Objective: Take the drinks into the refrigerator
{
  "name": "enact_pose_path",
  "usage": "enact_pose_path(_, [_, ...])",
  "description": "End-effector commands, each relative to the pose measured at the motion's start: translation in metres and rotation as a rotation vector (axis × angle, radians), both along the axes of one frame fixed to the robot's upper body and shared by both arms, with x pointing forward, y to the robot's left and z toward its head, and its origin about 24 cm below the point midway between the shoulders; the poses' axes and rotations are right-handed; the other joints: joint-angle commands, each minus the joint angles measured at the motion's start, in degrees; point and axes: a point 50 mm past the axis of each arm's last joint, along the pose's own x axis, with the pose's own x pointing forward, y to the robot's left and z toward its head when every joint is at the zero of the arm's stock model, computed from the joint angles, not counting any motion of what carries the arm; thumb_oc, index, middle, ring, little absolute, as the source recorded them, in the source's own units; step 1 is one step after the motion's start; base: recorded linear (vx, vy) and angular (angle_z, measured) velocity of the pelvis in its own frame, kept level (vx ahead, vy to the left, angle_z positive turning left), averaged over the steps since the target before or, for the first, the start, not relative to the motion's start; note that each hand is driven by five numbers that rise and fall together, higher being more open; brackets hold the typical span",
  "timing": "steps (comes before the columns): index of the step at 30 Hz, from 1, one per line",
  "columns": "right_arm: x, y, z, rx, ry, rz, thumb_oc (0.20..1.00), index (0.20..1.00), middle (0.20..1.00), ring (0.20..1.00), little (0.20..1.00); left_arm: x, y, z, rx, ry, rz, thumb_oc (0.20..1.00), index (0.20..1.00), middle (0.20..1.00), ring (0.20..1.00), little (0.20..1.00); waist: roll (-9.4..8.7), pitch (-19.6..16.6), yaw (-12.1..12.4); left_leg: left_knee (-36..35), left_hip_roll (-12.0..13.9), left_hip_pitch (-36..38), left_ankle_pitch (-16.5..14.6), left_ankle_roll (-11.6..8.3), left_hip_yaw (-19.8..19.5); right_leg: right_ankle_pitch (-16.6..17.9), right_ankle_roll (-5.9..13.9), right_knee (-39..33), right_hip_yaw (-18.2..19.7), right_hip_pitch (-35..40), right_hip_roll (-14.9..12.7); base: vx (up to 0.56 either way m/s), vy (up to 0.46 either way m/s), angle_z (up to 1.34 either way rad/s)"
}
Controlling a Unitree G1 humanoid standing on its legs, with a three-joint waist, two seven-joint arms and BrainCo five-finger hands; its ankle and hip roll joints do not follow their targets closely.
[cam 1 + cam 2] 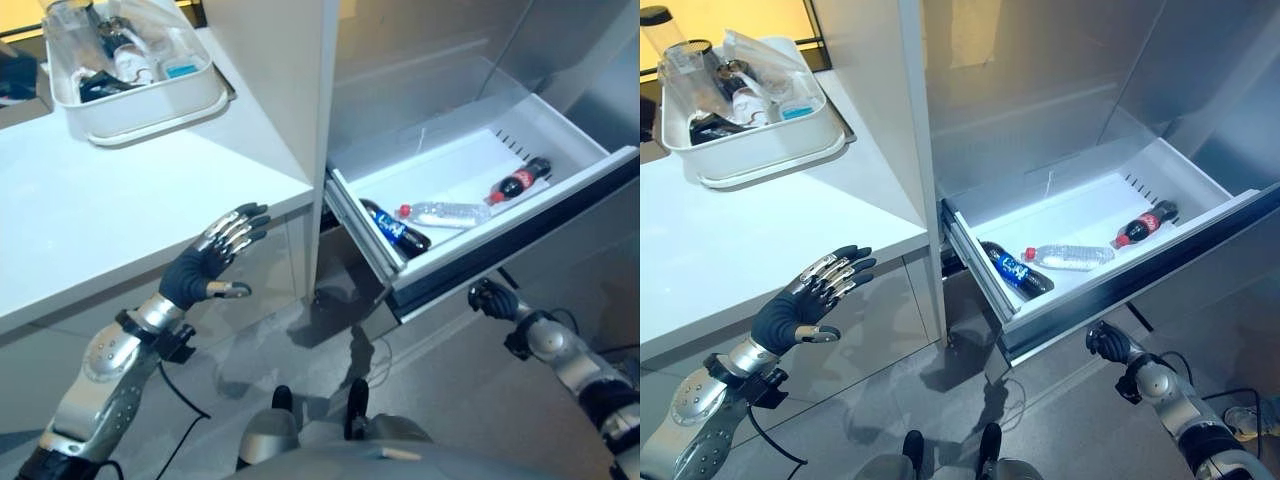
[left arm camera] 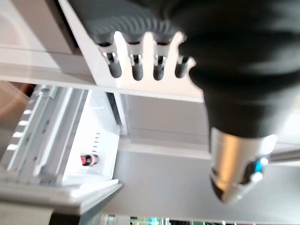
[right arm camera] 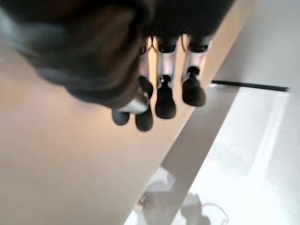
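Refrigerator drawer [image 1: 560,130]: white, pulled out, holding all three drinks.
Dark bottle with blue label [image 1: 397,229]: lying on its side at the drawer's front left corner, along the left wall.
Clear water bottle [image 1: 446,213]: red cap, lying flat mid-drawer (cap end just beside the dark bottle).
Cola bottle [image 1: 520,181]: dark, red label, lying on its side toward the drawer's right, near the water bottle's far end.

Three bottles in the pulled-out drawer [image 1: 560,185] to my right, my right hand [image 1: 493,299] beneath its front, my left hand [image 1: 205,262] before the counter [image 1: 120,215], tray [image 1: 140,105] at its back
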Motion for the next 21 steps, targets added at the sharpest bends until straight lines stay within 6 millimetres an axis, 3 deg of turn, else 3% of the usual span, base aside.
enact_pose_path(1, [0.083,0.051,0.107,0.045,-0.395,0.195,0.200,0.200,0.200,0.200,0.200,-0.003,-0.026,0.026,-0.055,-0.102,-0.160,1.000,1.000,1.000,1.000,1.000,0.44,-0.04,5.69,1.96,-1.59,-2.40,-2.00,1.88,-3.70,-4.19,5.34,14.00,-1.60,-6.26,-5.53,-0.05,-0.058,0.39])
enact_pose_path(8, [0.110,0.069,0.174,0.067,-0.574,0.228,0.200,0.200,0.200,0.200,0.200,0.004,-0.037,0.030,-0.080,-0.121,-0.205,1.000,1.000,1.000,1.000,1.000,1.50,1.76,8.87,3.29,-2.21,-7.52,0.10,0.67,-10.96,-5.47,4.46,15.86,-9.46,-6.57,-7.28,-0.05,-0.087,0.53])
enact_pose_path(12, [0.114,0.079,0.195,0.117,-0.644,0.240,0.200,0.200,0.200,0.200,0.200,0.006,-0.039,0.031,-0.094,-0.131,-0.200,1.000,1.000,1.000,1.000,1.000,2.01,1.79,9.76,3.84,-2.65,-9.53,0.74,0.56,-14.18,-6.44,4.14,17.11,-13.63,-6.43,-8.10,-0.03,-0.067,0.88])
enact_pose_path(17, [0.112,0.087,0.182,0.164,-0.617,0.247,0.200,0.200,0.200,0.200,0.200,0.004,-0.036,0.031,-0.098,-0.139,-0.165,1.000,1.000,1.000,1.000,1.000,2.21,1.22,10.21,3.85,-2.71,-9.72,1.05,0.60,-15.00,-6.67,4.16,16.93,-14.92,-6.02,-8.17,0.03,0.003,0.41])
enact_pose_path(20, [0.108,0.085,0.162,0.228,-0.580,0.206,0.200,0.200,0.200,0.200,0.200,0.003,-0.034,0.031,-0.101,-0.146,-0.144,1.000,1.000,1.000,1.000,1.000,2.10,1.20,9.95,3.62,-2.41,-9.32,0.93,0.56,-14.72,-6.75,4.11,17.13,-14.74,-6.05,-8.12,0.00,0.011,-0.01])
enact_pose_path(21, [0.104,0.085,0.146,0.284,-0.561,0.171,0.200,0.200,0.200,0.200,0.200,0.003,-0.033,0.030,-0.106,-0.149,-0.127,1.000,1.000,1.000,1.000,1.000,1.92,1.21,9.63,3.53,-2.23,-9.15,0.87,0.64,-14.49,-6.56,4.14,17.16,-14.58,-6.13,-8.07,0.00,0.000,0.00])
